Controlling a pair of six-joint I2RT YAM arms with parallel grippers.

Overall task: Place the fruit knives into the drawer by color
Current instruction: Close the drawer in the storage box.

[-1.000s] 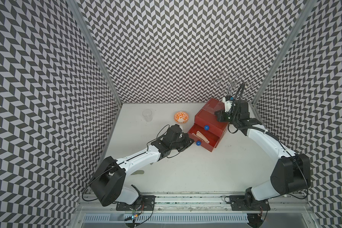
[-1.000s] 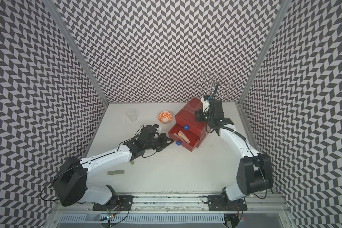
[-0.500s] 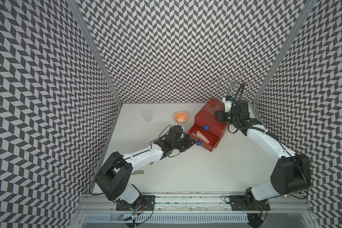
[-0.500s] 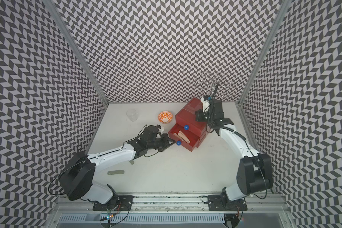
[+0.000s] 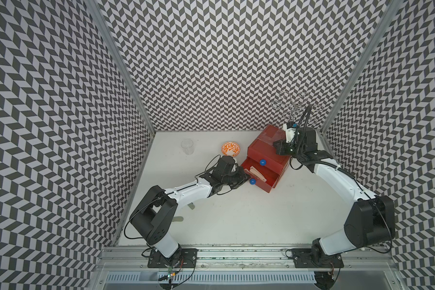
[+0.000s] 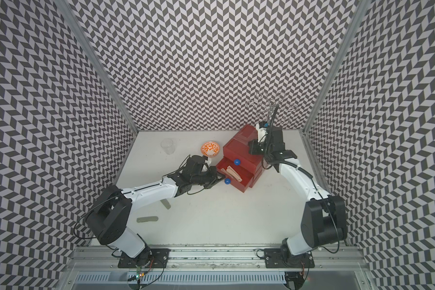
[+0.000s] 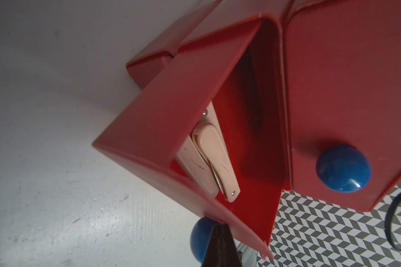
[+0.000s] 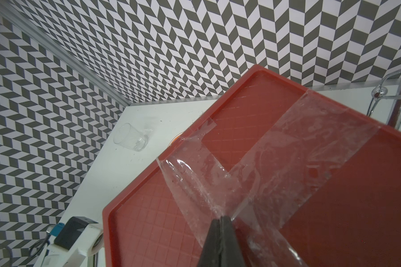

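Nearby, bowl (image 5: 231, 149) sits btwn glass (image 5: 187, 146) & drawer (image 5: 266, 150), by L claw (image 5: 246, 179).

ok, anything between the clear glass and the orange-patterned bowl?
Nothing, just bare table between clear glass and orange-patterned bowl, in both top views.

Red chest (image 5: 263, 145): one, with one drawer (image 5: 271, 177) pulled open. Blue ball knobs visible in both top views: two, an upper knob (image 5: 262, 162) and a lower knob (image 5: 252, 181). Peach fruit knives (image 7: 214, 159) inside the open drawer: at least two, overlapping; the exact number cannot be told. Grey-green fruit knives on the table (image 5: 236, 213): two, a nearer knife (image 6: 147, 219) and a farther knife (image 6: 166, 204). Clear glass (image 5: 187, 147): one. Orange-patterned bowl (image 5: 230, 148): one. Wire rack (image 8: 396, 111): one. Robot arms: two, a left arm (image 5: 189, 192) and a right arm (image 5: 337, 175).
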